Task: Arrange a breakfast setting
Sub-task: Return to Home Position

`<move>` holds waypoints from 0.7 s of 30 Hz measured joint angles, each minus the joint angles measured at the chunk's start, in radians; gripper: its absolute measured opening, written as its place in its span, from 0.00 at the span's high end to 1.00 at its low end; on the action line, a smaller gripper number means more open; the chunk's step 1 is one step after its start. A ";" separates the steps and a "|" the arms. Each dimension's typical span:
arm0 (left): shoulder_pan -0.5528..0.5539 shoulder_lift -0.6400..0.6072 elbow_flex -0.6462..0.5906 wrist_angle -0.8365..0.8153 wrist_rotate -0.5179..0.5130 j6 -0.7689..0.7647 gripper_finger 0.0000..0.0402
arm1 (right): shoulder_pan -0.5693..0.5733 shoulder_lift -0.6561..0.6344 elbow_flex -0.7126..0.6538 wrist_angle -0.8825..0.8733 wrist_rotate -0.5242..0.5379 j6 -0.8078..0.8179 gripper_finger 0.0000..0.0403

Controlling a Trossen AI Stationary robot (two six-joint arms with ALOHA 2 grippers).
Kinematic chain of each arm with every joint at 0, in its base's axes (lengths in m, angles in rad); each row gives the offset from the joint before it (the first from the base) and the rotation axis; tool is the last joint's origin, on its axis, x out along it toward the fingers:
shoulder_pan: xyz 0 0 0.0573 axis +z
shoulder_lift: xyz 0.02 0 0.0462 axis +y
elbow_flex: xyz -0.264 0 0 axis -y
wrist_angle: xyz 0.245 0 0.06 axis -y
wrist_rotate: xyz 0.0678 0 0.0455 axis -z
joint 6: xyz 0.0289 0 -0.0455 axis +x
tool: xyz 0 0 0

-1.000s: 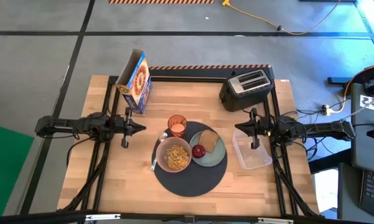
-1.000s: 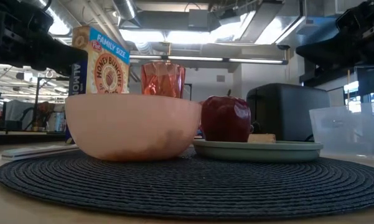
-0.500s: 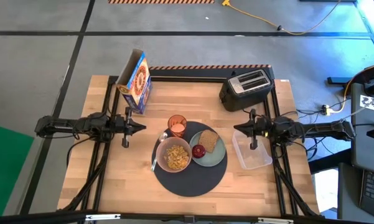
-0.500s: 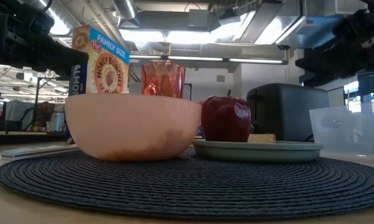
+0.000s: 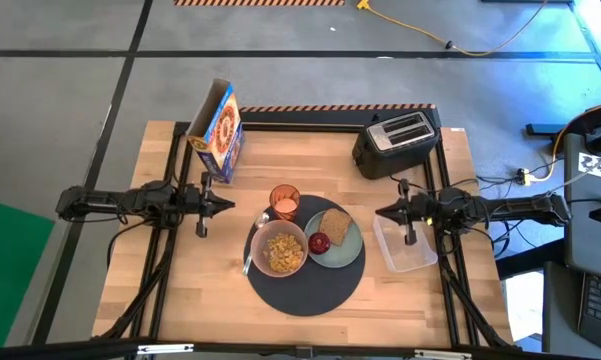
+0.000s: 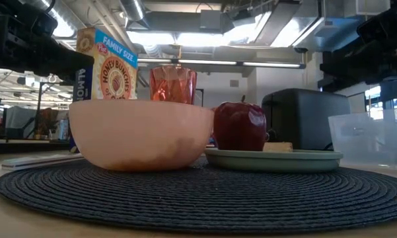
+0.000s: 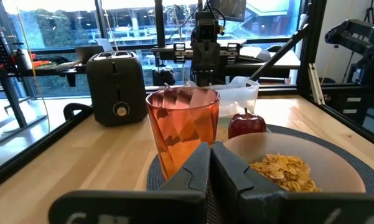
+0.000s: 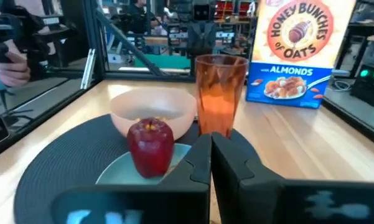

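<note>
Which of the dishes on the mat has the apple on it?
The pale green plate, right of the pink bowl, carries the red apple beside the toast; the bowl holds cereal flakes.

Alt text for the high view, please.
A set breakfast on a round dark mat: cereal bowl, amber cup, plate with toast and apple. Left gripper and right gripper hover shut on either side, off the mat.

1 red fruit (image 8: 150, 147) on green plate (image 8: 117, 172); pink bowl (image 8: 150, 110) left of it; amber cup (image 8: 221, 93) beside bowl.
</note>
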 joint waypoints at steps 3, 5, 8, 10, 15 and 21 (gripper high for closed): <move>0.000 0.000 0.000 0.000 0.000 0.000 1.00 | 0.000 0.001 0.000 -0.004 -0.005 0.001 1.00; 0.000 0.000 0.000 0.000 0.000 0.000 1.00 | 0.000 0.001 0.000 0.005 -0.005 0.008 1.00; 0.000 0.000 0.000 0.000 0.000 0.000 1.00 | 0.000 0.001 0.000 0.066 0.043 0.029 1.00; 0.000 0.000 0.000 0.000 0.000 0.000 1.00 | 0.000 0.000 0.000 0.126 0.082 0.030 1.00; 0.000 0.000 0.000 0.000 0.000 0.000 1.00 | 0.000 0.000 0.000 0.178 0.078 0.003 1.00; 0.000 0.000 0.000 0.000 0.000 0.024 1.00 | 0.000 -0.073 0.000 0.074 0.082 -0.009 1.00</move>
